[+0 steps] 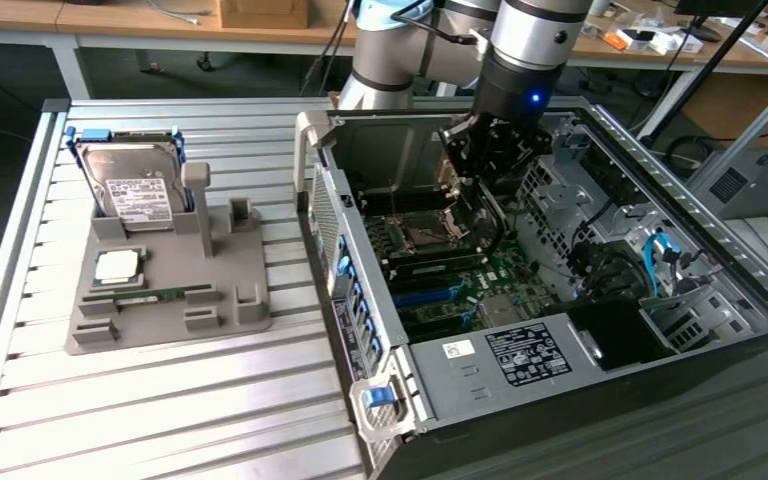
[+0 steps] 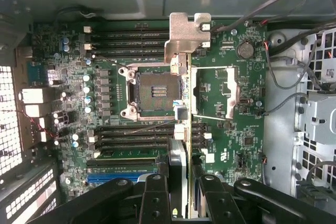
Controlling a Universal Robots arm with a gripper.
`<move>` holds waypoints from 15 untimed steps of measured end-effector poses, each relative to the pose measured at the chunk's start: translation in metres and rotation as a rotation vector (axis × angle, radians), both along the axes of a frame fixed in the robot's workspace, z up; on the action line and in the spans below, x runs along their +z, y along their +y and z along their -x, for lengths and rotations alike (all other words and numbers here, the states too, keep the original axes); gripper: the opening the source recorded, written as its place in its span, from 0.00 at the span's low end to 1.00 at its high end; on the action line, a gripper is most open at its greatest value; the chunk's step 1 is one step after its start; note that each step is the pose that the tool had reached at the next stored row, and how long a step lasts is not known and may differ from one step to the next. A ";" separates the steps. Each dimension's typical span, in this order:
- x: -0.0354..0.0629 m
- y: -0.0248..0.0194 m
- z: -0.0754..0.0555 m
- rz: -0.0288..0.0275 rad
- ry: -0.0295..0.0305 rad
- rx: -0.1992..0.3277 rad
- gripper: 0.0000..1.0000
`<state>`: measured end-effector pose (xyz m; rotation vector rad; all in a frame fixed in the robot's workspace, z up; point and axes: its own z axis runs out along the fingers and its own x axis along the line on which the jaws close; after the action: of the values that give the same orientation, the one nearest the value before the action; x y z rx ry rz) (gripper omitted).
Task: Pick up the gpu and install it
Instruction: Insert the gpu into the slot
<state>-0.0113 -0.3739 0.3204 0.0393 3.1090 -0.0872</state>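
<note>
My gripper (image 2: 181,199) is shut on the gpu (image 2: 179,129), which I see edge-on as a thin card running away from the fingers (image 2: 154,198), with its silver metal bracket (image 2: 189,35) at the far end. The card hangs above the green motherboard (image 2: 231,129), crossing beside the empty CPU socket (image 2: 152,90). In the exterior view the gripper (image 1: 488,160) reaches down into the open computer case (image 1: 544,350), with the dark gpu (image 1: 468,175) between its fingers over the upper part of the board.
On the slatted table at the exterior view's left, a grey holder (image 1: 171,300) carries a hard drive (image 1: 137,185), a square chip (image 1: 117,265) and a memory stick (image 1: 151,296). Case walls, a drive cage (image 1: 564,190) and cables (image 2: 294,77) surround the board.
</note>
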 end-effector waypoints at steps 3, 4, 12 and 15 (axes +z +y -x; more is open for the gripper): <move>0.0000 0.0000 0.000 -0.0001 0.0000 0.009 0.27; 0.0000 0.0000 0.000 -0.0001 0.0000 0.011 0.27; 0.0000 0.0000 0.000 0.0000 0.0000 0.026 0.27; 0.0000 0.0000 0.000 0.0000 0.0000 0.031 0.27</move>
<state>-0.0113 -0.3739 0.3204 -0.0086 3.1084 -0.0864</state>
